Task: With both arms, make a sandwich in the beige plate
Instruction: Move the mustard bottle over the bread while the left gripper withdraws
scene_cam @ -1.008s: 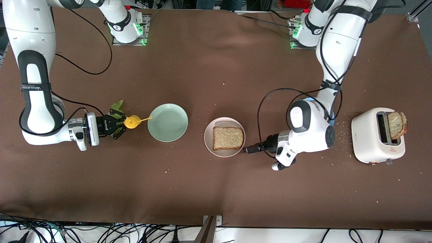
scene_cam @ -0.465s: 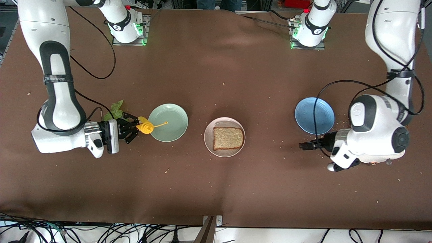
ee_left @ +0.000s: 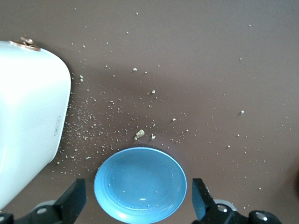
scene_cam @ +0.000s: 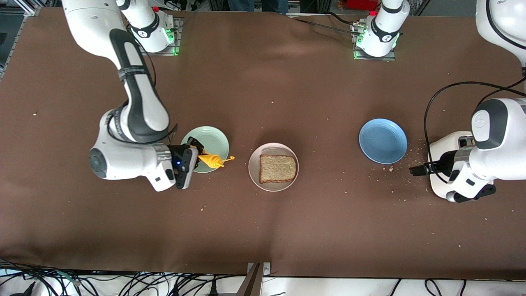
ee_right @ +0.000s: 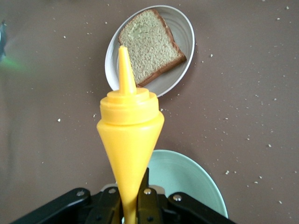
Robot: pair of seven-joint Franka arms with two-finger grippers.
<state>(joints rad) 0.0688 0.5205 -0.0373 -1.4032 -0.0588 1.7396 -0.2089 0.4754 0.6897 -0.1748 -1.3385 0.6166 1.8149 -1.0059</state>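
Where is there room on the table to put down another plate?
Bare cloth lies between the beige plate and the blue plate, and all along the edge nearest the front camera. It is crowded where the right gripper holds the yellow bottle over the green plate.

We see even, bright overhead light and soft shadows under both arms on the brown cloth. The yellow bottle looms close, slightly soft-edged.
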